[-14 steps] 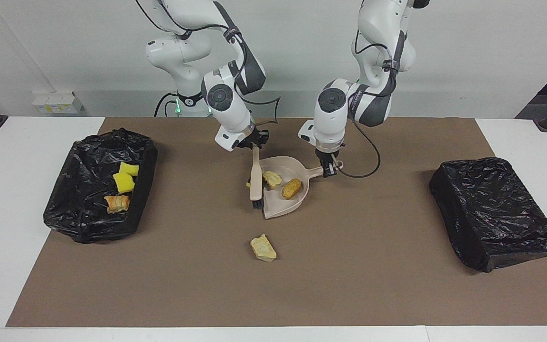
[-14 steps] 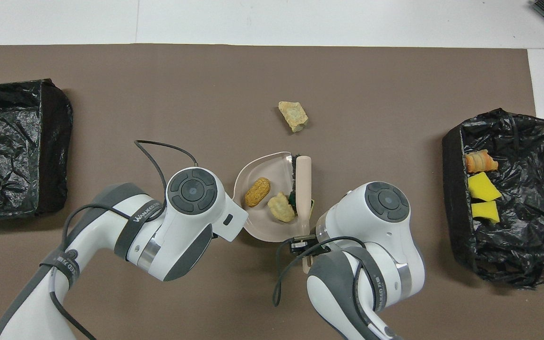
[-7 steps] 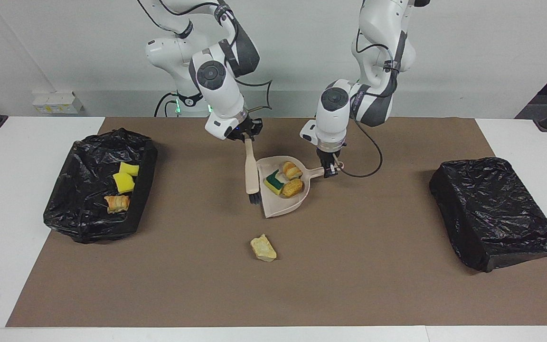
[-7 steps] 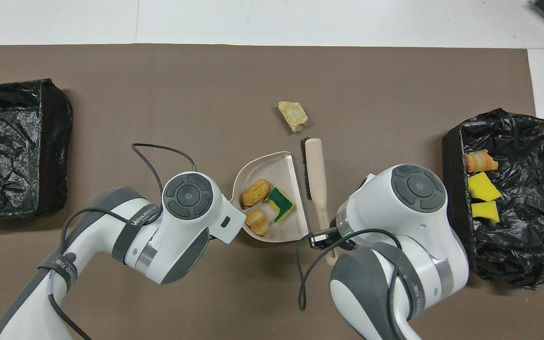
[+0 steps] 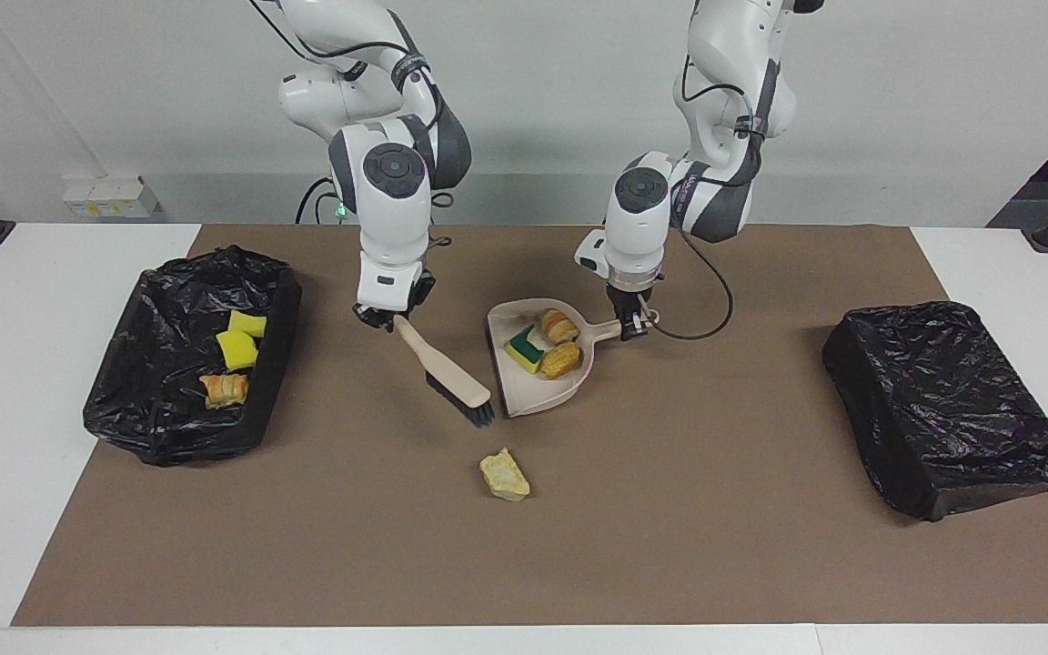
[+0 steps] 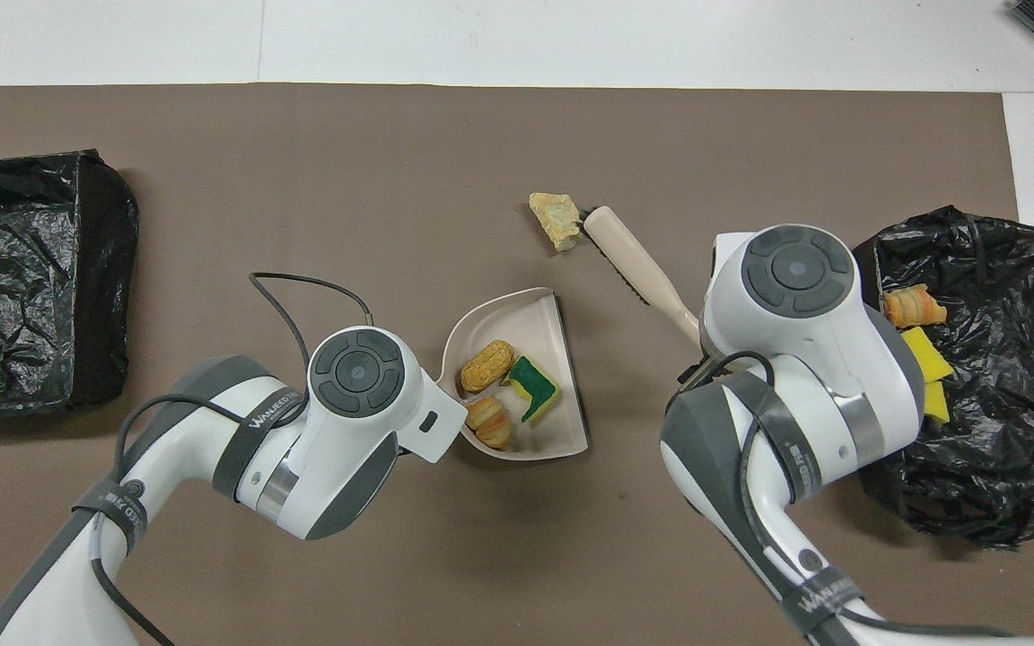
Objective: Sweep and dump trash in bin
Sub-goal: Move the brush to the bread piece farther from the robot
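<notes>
Right claw [image 5: 387,318], gripping brush [image 5: 451,377], hidden overhead.

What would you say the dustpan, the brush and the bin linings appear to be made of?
The dustpan looks like moulded plastic: smooth, matte beige, thin raised rim. The brush seems the same beige plastic, with dark, probably synthetic, bristles. Both bins, the one holding trash and the other bin, are covered in thin black plastic film, judging by the glossy crinkles.
</notes>
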